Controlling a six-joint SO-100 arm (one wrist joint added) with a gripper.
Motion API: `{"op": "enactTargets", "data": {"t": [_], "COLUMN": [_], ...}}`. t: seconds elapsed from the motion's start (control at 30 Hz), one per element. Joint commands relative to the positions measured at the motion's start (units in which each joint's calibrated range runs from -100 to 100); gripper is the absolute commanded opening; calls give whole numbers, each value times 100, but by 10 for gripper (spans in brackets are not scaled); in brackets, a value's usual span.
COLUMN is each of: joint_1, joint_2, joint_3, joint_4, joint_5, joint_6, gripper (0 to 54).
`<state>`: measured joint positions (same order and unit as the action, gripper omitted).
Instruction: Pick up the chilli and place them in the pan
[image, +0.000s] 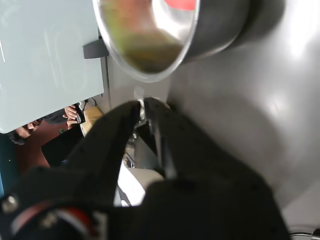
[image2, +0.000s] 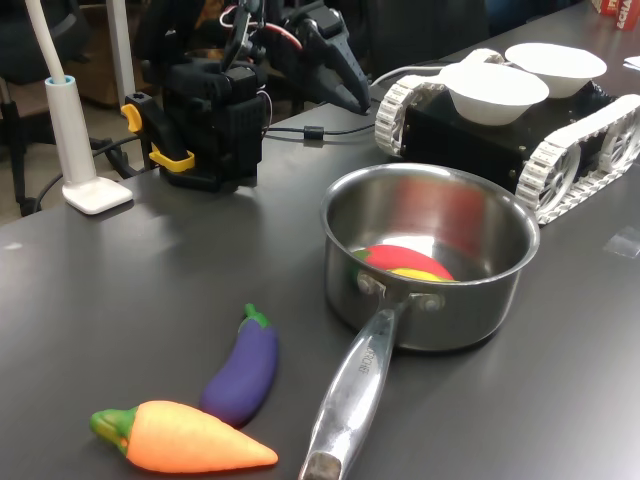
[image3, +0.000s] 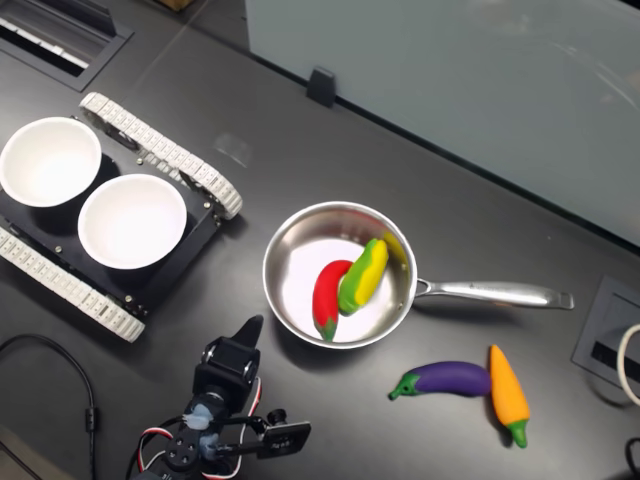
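Around the pan (image3: 300, 262) lies a dark grey table (image3: 520, 220), with a pale panel (image3: 450, 90) along the edge beyond it in the second exterior view. Nearest the first exterior view's camera, a carrot (image2: 185, 440) and an aubergine (image2: 243, 372) touch, just beside the pan's handle (image2: 352, 395). Inside the pan rests the chilli (image3: 328, 297), touching a yellow-green vegetable (image3: 362, 276). The chilli's long axis runs across the pan's handle line, green stem end toward the gripper's side, the other end toward the panel. The gripper (image3: 247, 329) sits near the pan's rim, away from the handle; its jaws are closed with nothing between them. Past the pan, a tracked vehicle (image2: 560, 140) carries two white bowls (image2: 495, 90).
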<state>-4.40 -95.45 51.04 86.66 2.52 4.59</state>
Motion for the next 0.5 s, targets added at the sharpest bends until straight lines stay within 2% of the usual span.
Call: {"op": "enactTargets", "data": {"t": [0.0,0.2,0.47], "joint_1": [-19,-30,-168], "joint_2": [1,1,1], "joint_3": [-556,-165,671], "joint_4": [209,362,294], "joint_5": [5,54,83], "joint_6": [-140,-165,-165], "gripper": [0,0,0]}}
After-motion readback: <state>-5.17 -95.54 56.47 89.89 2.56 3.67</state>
